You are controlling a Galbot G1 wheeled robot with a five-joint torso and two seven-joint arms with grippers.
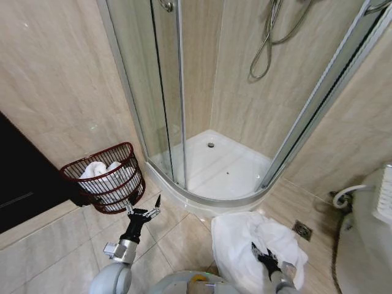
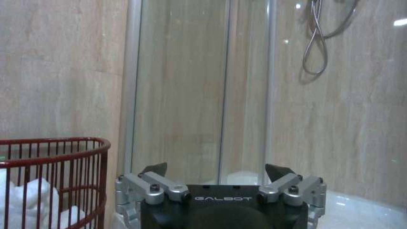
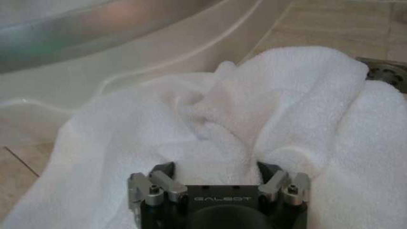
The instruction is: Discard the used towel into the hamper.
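Note:
The used towel (image 1: 242,242) lies crumpled and white on the tiled floor in front of the shower. My right gripper (image 1: 261,253) sits low over its right part. In the right wrist view its gripper (image 3: 216,168) is open, with a raised fold of towel (image 3: 222,109) between and ahead of the fingertips. The hamper (image 1: 125,153), a dark red wire basket, stands against the left wall with white cloth inside. My left gripper (image 1: 144,206) hovers open just to the right of it, holding nothing. The left wrist view shows this gripper (image 2: 216,170) beside the hamper's rim (image 2: 57,143).
A curved glass shower enclosure (image 1: 165,92) with a raised white tray (image 1: 226,168) stands straight ahead. A floor drain (image 1: 302,229) lies right of the towel. A white fixture (image 1: 367,245) and hose (image 1: 346,196) crowd the right edge. A dark panel (image 1: 24,184) stands left of the hamper.

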